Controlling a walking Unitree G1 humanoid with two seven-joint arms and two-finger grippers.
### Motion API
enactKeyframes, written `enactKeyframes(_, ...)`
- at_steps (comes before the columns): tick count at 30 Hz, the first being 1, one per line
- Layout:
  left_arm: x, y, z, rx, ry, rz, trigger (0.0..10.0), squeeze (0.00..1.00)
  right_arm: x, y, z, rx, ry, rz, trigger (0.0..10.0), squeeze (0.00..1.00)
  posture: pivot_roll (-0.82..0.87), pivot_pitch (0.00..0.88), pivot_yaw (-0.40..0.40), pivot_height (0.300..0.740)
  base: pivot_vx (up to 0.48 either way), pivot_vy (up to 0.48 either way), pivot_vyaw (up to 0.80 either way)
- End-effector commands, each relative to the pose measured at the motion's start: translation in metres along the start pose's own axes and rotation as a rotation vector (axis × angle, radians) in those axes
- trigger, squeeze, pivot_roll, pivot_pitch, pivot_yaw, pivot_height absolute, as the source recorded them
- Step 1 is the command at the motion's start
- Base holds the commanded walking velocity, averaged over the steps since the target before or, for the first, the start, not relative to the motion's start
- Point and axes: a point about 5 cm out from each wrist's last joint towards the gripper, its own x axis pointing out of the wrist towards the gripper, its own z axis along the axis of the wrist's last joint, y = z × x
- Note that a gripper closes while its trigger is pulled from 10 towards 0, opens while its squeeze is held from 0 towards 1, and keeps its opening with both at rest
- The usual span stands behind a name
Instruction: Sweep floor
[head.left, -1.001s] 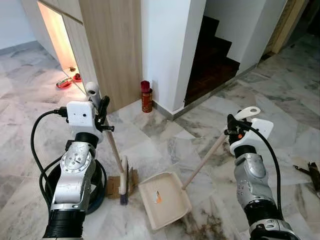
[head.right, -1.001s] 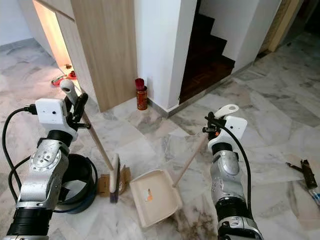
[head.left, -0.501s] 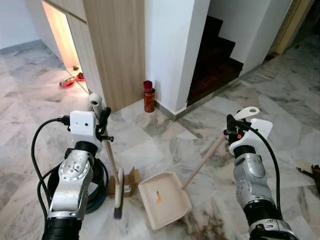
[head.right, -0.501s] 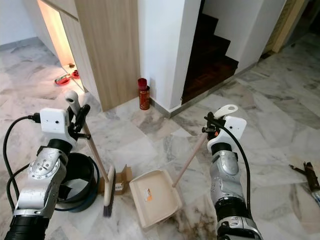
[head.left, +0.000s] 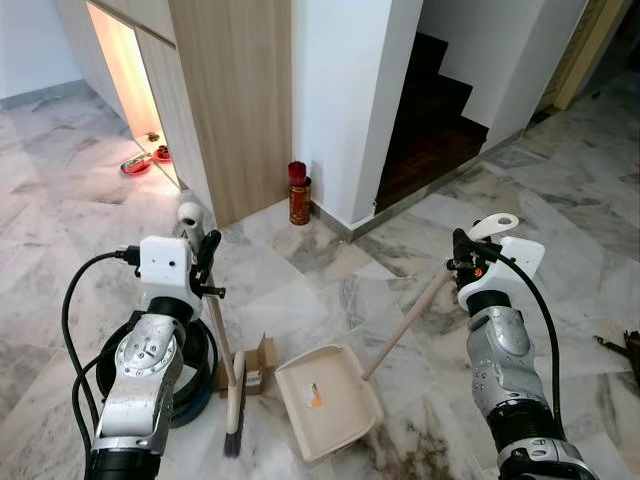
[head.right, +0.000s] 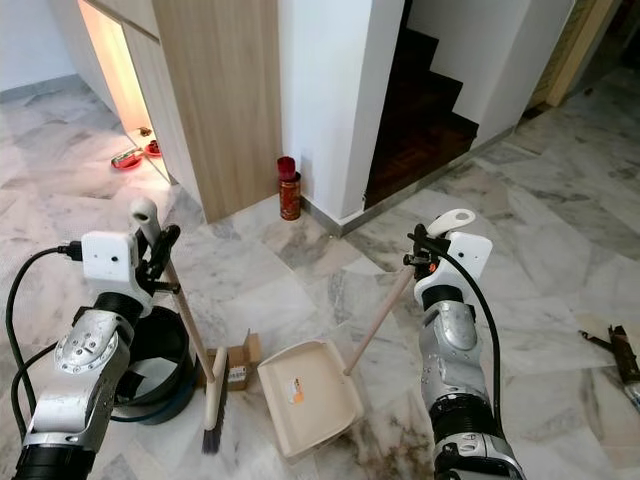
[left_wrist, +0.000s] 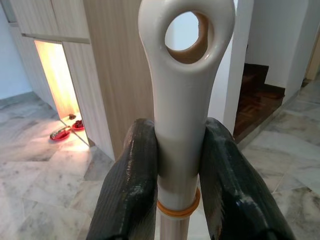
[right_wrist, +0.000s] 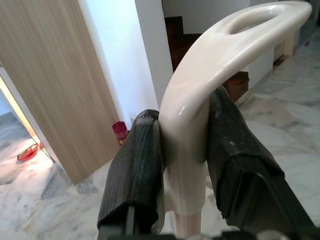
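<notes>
Left eye view: one dustpan (head.left: 328, 400) on marble floor (head.left: 330, 290); one broom (head.left: 232, 415), head just left of it. Left gripper (left_wrist: 177, 165) clamps the broom's top, right gripper (right_wrist: 185, 165) the dustpan's grip. One small box (head.left: 256, 362) beside the broom, partly hidden.

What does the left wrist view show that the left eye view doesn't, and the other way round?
Left wrist view: up close, the left hand has its two black fingers clamped on the broom at its looped white top, above an orange ring. Left eye view: the bristles on the floor, a small box nearby, the dustpan held by the right hand, and a red can. Both: the wooden cabinet and the dark stairs.
</notes>
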Motion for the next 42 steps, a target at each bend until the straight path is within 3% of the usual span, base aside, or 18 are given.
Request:
enactKeyframes(1,0.002,-0.001,0.005,0.004,-0.036,-0.005,10.0,0.00,0.005,0.000,0.010,0.003,-0.041,-0.001,10.0,0.00,0.04,0.000,-0.068,0.740,0.000,0.000,0.00)
enactKeyframes(21,0.008,-0.005,0.014,0.003,-0.076,-0.013,10.0,0.00,0.005,0.004,0.010,0.002,-0.042,0.011,10.0,0.00,0.03,0.000,-0.066,0.740,0.000,0.000,0.00)
enactKeyframes(42,0.008,-0.007,0.014,0.000,-0.084,-0.007,10.0,0.00,0.005,0.003,0.010,0.002,-0.040,0.011,10.0,0.00,0.03,0.000,-0.070,0.740,0.289,0.000,0.00)
